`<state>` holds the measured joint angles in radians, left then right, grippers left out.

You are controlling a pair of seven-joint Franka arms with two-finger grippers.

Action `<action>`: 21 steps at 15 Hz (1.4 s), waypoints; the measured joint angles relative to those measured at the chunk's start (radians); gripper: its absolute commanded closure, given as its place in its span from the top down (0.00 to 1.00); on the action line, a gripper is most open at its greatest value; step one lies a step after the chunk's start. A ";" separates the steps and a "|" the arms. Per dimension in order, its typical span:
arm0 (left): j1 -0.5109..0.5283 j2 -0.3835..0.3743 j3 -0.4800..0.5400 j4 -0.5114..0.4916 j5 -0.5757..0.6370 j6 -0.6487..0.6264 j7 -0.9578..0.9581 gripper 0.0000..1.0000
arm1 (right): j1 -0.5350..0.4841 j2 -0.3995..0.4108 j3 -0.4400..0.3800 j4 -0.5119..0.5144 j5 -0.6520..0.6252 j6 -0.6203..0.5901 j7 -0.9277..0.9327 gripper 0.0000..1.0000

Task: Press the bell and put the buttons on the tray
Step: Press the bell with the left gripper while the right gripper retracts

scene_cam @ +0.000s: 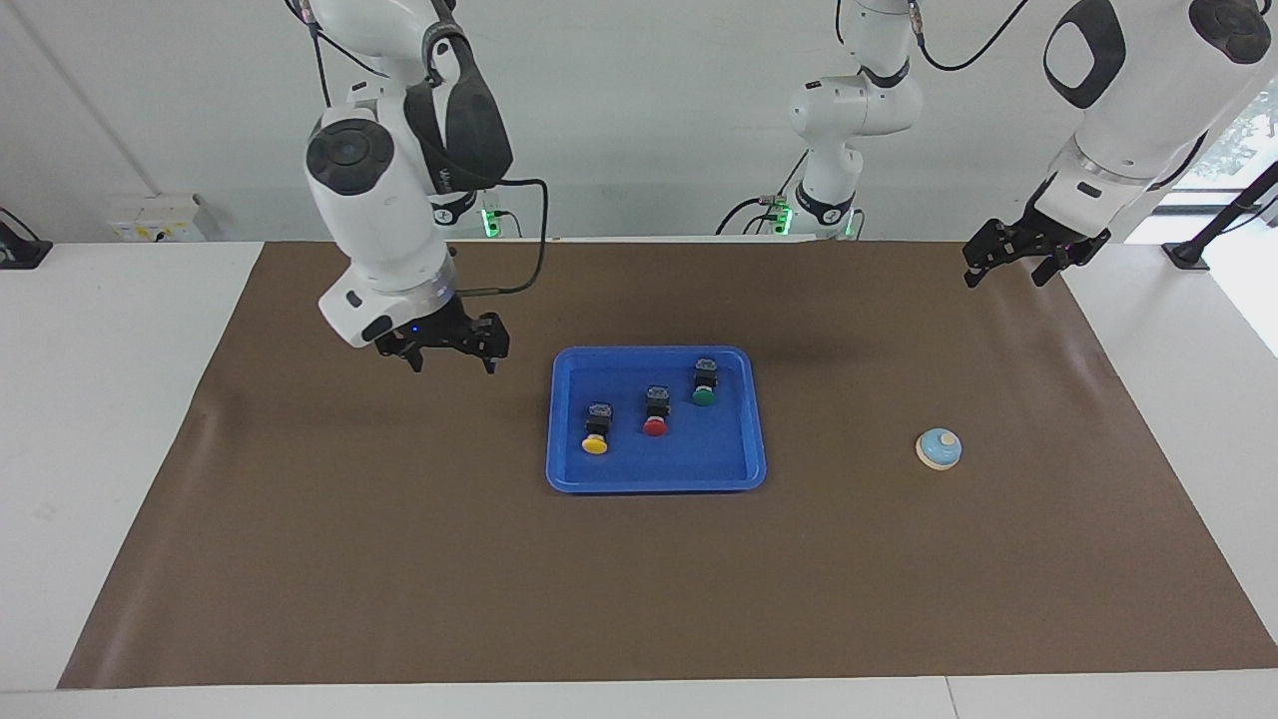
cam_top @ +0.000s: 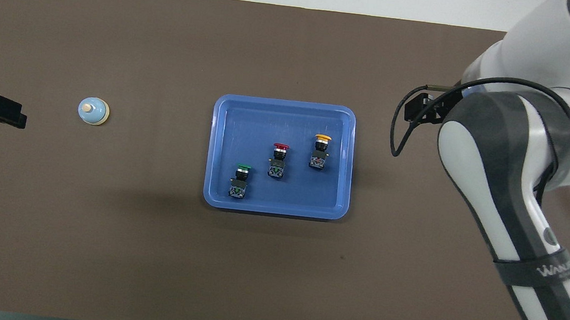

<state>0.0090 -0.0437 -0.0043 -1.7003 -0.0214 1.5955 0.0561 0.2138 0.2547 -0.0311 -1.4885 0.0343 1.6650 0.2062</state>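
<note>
On the brown mat that covers the desk, the blue tray sits at the middle and holds all three buttons, each lying on its side with its cap pointing away from the robots. Reading the overhead view as a clock face centred on the tray, the green button lies at about 7 o'clock, the red button near the centre and the yellow button at about 2 o'clock; the three are apart from one another in a slanted row. The bell stands alone on the mat at about 9 o'clock from the tray, toward the left arm's end of the desk. The right tool hangs released and empty over bare mat at about 3 o'clock from the tray. The left tool waits, released and empty, above the mat's edge at about 9 o'clock from the bell.
</note>
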 measured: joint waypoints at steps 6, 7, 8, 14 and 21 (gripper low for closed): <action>-0.001 0.000 0.000 -0.003 0.000 0.025 0.002 0.22 | -0.118 -0.094 0.000 0.001 0.000 -0.135 -0.187 1.00; -0.001 0.000 -0.003 -0.016 0.000 0.068 0.002 0.00 | -0.135 -0.115 0.000 0.000 0.000 -0.161 -0.200 1.00; -0.002 0.002 -0.006 -0.036 0.000 0.112 0.002 0.00 | -0.149 -0.137 0.000 0.000 0.000 -0.187 -0.206 1.00; -0.002 0.140 -0.009 -0.103 0.000 0.332 0.000 0.00 | -0.180 -0.207 0.006 -0.049 -0.034 -0.226 -0.213 1.00; 0.002 0.351 -0.004 -0.104 0.000 0.549 0.000 0.00 | -0.221 -0.282 0.032 -0.085 -0.052 -0.225 -0.213 1.00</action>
<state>0.0108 0.3072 -0.0087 -1.8041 -0.0214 2.1445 0.0564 -0.0070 -0.0271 0.0006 -1.5736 -0.0181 1.4398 -0.0071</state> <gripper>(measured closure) 0.991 0.000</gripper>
